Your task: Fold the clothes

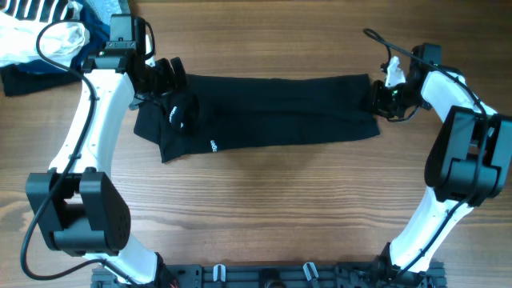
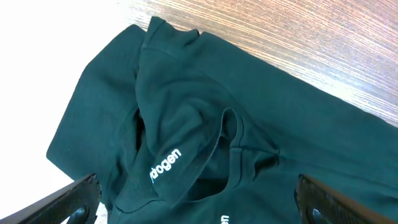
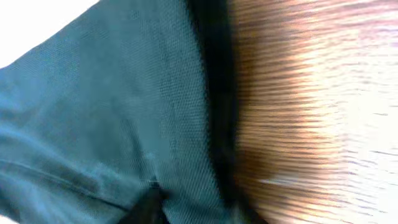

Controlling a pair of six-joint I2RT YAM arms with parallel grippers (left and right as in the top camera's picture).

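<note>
1. Underneath, a wooden table [image 1: 280,208] fills the overhead view; it is pale brown with long, straight grain running left to right; nothing of the room beyond it shows, only a black base rail [image 1: 264,276] along the near edge where both arms are mounted.
2. At the far left corner sits a heap of other garments [image 1: 40,36]: a striped piece, a crumpled white one and dark blue cloth, all soft and bunched; it lies just beside the left arm.
3. The T-shirt [image 1: 280,108] looks black from overhead and deep green in the wrist views; it is a matte, fine knit, and lies flat as a long band across the far half of the table, reaching from one gripper to the other; its left end is wider and rumpled, its right end straighter.
4. In the left wrist view the T-shirt [image 2: 186,93] shows a ribbed collar [image 2: 233,134] curled open among soft folds; white lettering [image 2: 163,165] runs along a folded-over flap.
5. The left gripper [image 1: 168,78] hangs over the collar end; its fingers [image 2: 71,199] stand spread wide at the lower corners of the wrist view, released and holding nothing.
6. The right gripper [image 1: 381,96] sits at the right end of the band; its wrist view is close and blurred, showing the T-shirt [image 3: 112,112] weave and a dark edge against the wood; it is closing on the cloth.
</note>
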